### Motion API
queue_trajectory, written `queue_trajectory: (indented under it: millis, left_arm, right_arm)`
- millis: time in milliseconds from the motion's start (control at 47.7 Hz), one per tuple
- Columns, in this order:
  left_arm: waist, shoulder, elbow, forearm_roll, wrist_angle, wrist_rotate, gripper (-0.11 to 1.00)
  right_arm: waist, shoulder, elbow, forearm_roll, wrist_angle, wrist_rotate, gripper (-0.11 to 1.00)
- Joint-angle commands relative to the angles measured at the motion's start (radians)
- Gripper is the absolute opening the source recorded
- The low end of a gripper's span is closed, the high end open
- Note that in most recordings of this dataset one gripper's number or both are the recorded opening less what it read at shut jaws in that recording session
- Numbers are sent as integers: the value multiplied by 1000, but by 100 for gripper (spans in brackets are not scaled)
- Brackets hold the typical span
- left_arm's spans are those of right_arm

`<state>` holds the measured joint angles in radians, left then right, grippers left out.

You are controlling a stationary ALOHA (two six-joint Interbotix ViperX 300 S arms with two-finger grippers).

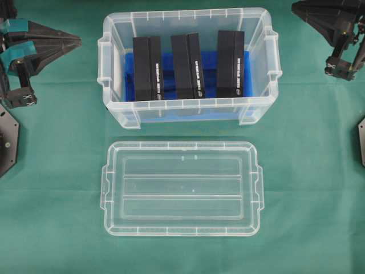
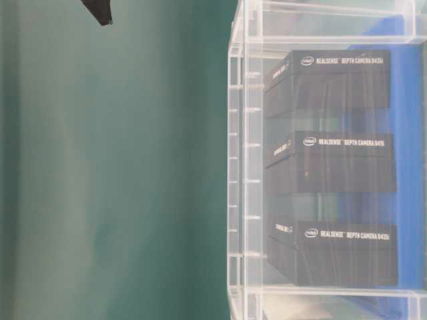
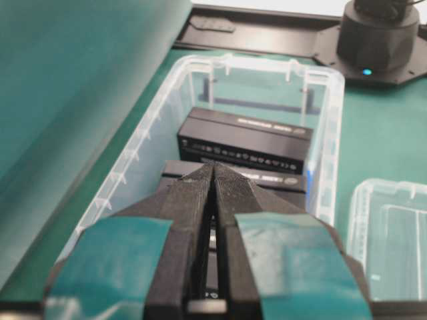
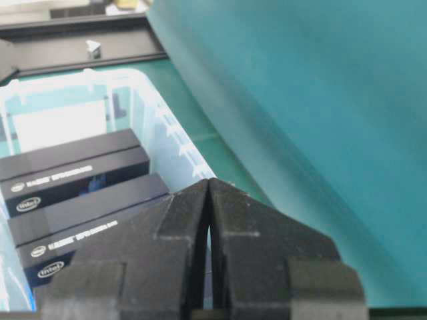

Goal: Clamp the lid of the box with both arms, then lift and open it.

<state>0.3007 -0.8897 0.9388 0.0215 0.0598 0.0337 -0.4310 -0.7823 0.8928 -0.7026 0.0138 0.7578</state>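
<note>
Overhead looking straight down, table-level view close and rotated sideways, both wrist views sharing the box (image 1: 185, 65)

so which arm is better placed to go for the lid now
Neither clearly. The lid lies flat in front of the box, already off. The left claw and right claw both sit shut beside the box, apart from the lid; the left looks slightly nearer.

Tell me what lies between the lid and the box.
Only bare green cloth, seen overhead; lid and box lie apart.
</note>
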Motion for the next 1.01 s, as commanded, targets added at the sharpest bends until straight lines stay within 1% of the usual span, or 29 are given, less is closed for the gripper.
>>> queue_trajectory:
  millis: [0,986]
  left_arm:
    - [-2,3,-18,0,-5,-2,1]
    - [-6,3,-18,-2,-5,-2,1]
  right_arm:
    - [3,0,-15,3,-3,0,0]
    - [20,2,-14,2,8,0,0]
